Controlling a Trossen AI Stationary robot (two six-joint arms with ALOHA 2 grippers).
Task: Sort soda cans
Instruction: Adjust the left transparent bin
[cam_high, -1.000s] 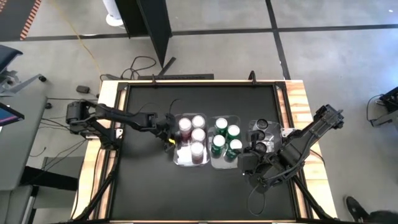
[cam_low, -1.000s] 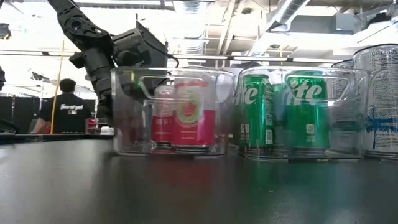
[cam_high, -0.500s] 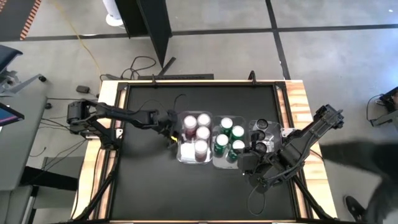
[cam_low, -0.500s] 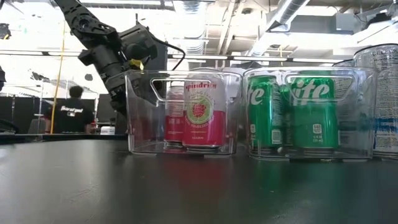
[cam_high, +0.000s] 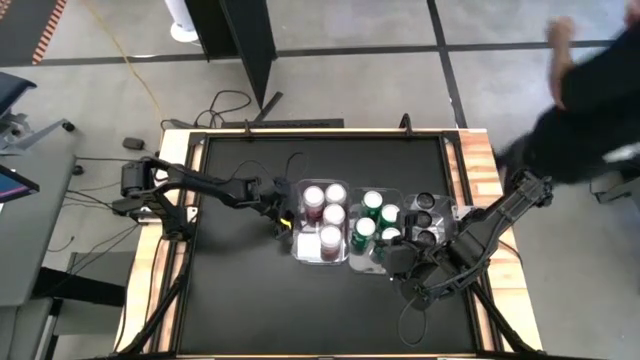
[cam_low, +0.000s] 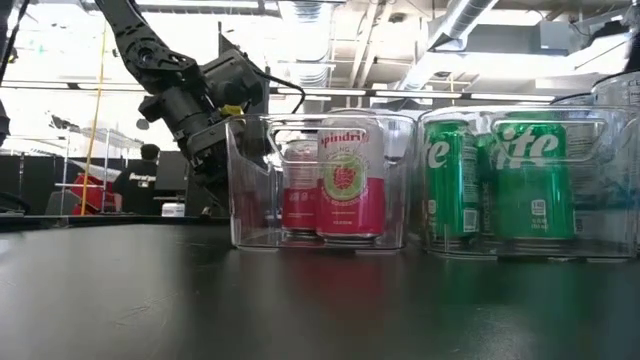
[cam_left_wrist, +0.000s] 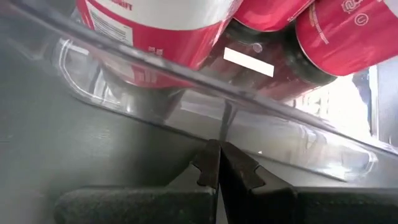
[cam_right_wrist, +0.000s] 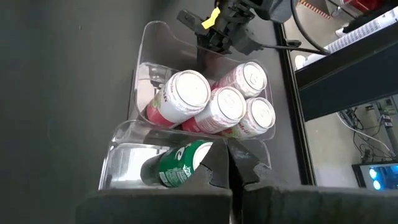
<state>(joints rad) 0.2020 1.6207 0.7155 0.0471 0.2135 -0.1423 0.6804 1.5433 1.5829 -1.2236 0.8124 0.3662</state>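
The left gripper (cam_high: 282, 207), closed and empty, presses the red-can bin (cam_high: 300, 250) on its left wall. The right gripper (cam_high: 398, 262), also closed, waits beside the green cans (cam_high: 372, 222).

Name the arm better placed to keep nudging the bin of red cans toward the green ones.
Left, probably: its shut end effector is at the red cans' bin; the right end effector, also shut, sits beyond the green cans' bin.
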